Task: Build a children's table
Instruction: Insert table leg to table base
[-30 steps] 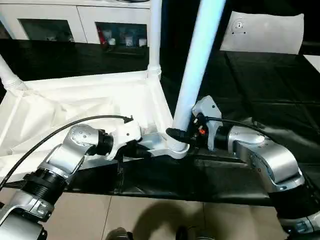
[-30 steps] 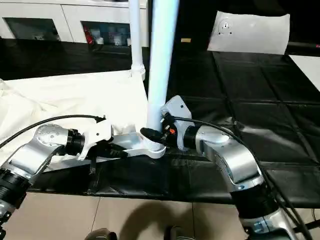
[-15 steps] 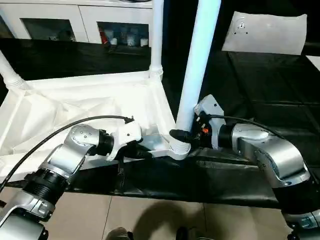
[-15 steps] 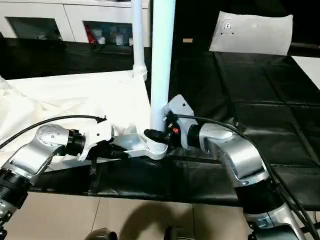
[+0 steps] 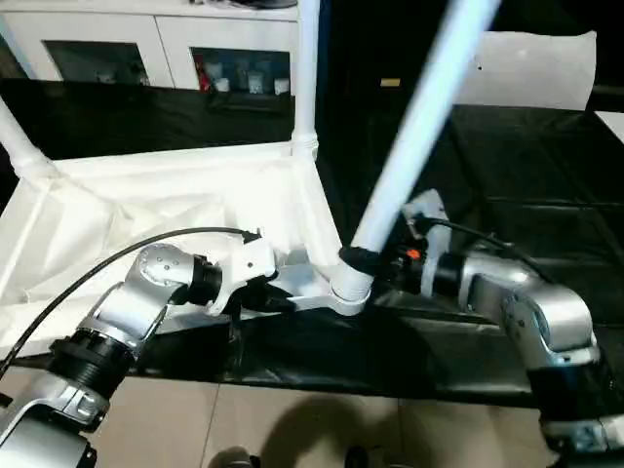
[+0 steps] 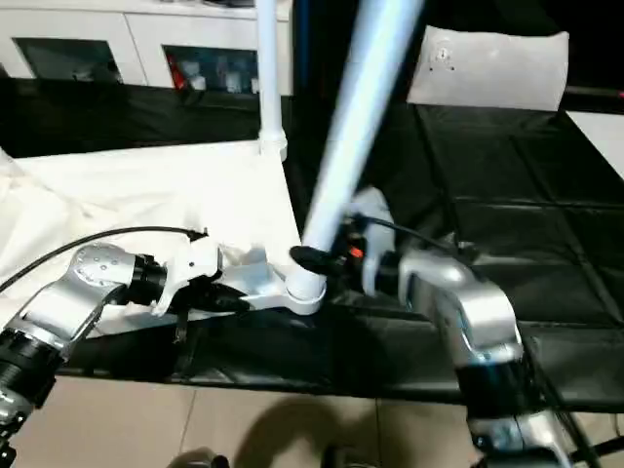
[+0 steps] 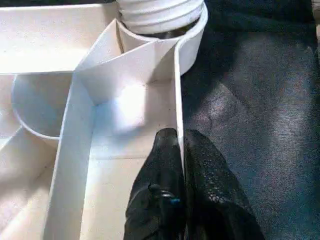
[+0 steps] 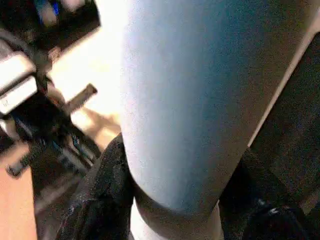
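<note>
One leg [image 5: 414, 146], clasped by your right gripper [image 5: 375, 265], leans toward one o'clock and could jam crooked in its socket [image 5: 343, 292], while your left gripper [image 7: 176, 165] pinches the rim [image 7: 178, 100].

A white cabinet [image 5: 146, 44] stands behind black floor mats [image 5: 507, 185] on beige tiles [image 5: 292, 429].

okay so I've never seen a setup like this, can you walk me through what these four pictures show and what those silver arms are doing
The silver arms belong to a humanoid robot assembling a white plastic children's table. Two pictures come from cameras on its head, looking down over its forearms; the other two come from cameras on each wrist, looking along the black fingers.

The table top lies upside down on a black surface, with two legs already standing in the far corners. The left gripper is shut on the top's thin edge wall, steadying it. The right gripper grips another leg near its base, at the near corner socket; that leg leans to one side. A white cabinet stands behind.
</note>
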